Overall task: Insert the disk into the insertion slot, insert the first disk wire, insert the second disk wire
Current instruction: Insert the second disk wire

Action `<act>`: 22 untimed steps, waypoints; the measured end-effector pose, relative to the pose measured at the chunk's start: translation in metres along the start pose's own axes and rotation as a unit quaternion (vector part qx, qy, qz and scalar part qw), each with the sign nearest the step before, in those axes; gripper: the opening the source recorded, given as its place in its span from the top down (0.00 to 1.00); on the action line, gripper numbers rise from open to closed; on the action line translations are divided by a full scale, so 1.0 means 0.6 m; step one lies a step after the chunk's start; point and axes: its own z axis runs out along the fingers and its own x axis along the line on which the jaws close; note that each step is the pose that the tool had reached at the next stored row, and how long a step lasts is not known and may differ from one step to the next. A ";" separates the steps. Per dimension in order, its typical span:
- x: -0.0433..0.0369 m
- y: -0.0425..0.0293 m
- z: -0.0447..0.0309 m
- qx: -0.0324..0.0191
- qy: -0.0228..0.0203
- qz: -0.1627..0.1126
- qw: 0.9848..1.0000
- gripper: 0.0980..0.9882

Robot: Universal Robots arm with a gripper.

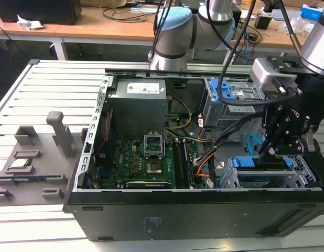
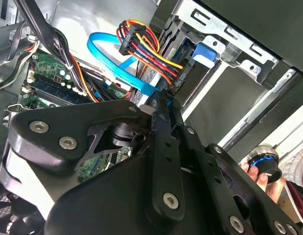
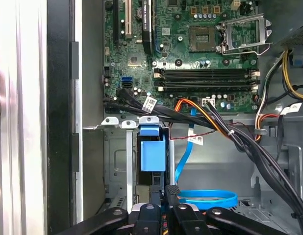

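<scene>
One desk: a grey slatted desk (image 1: 52, 84) carries an open computer case (image 1: 151, 220) lying on its side, with a grey parts holder (image 1: 31, 163) towards the exterior view's left.
Room: wooden benches (image 1: 99, 26) strewn with cables stand behind, and the arm's base (image 1: 172, 37) rises at the far edge of the case.
Fingers: the black fingers (image 2: 160, 127) are drawn together inside the case, at the corner on the exterior view's right, and pinch the end of the blue cable (image 2: 112, 63).
Blue cable: it curls away from the fingertips in a loop that stands up off the case floor.
Disk: the disk (image 3: 153, 147), in its blue frame, sits inside the low drive cage (image 3: 117, 166), just ahead of the fingertips.
Wire bundle: the orange, red and black wire bundle (image 2: 151, 49) arches over the blue cable beside the cage; whether its plug is seated I cannot tell.
Exterior view: it takes in the whole case, the taller cage with blue tabs (image 1: 230, 94) and the circuit board (image 1: 146, 157).
First wrist view: it looks straight along the disk to the board's memory slots (image 3: 205, 73).
Second wrist view: a person's hand (image 2: 254, 174) holds a round knob (image 2: 264, 164) outside the case.
</scene>
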 end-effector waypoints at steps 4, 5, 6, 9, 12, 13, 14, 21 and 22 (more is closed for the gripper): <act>0.000 0.000 0.002 0.000 0.000 0.000 1.000 0.93; 0.000 0.000 0.003 0.000 0.001 0.000 1.000 0.93; 0.000 0.000 0.003 0.000 0.001 0.000 1.000 0.93; 0.000 0.000 0.003 0.000 0.001 0.000 1.000 0.93; 0.000 0.000 0.003 0.000 0.002 0.000 1.000 0.93; 0.000 0.000 0.003 0.000 0.002 0.000 1.000 0.92; 0.000 0.000 0.003 0.000 0.002 0.000 1.000 0.92; -0.002 0.002 -0.044 0.000 0.002 0.000 1.000 0.84; -0.004 0.002 -0.052 0.000 0.002 0.000 1.000 0.84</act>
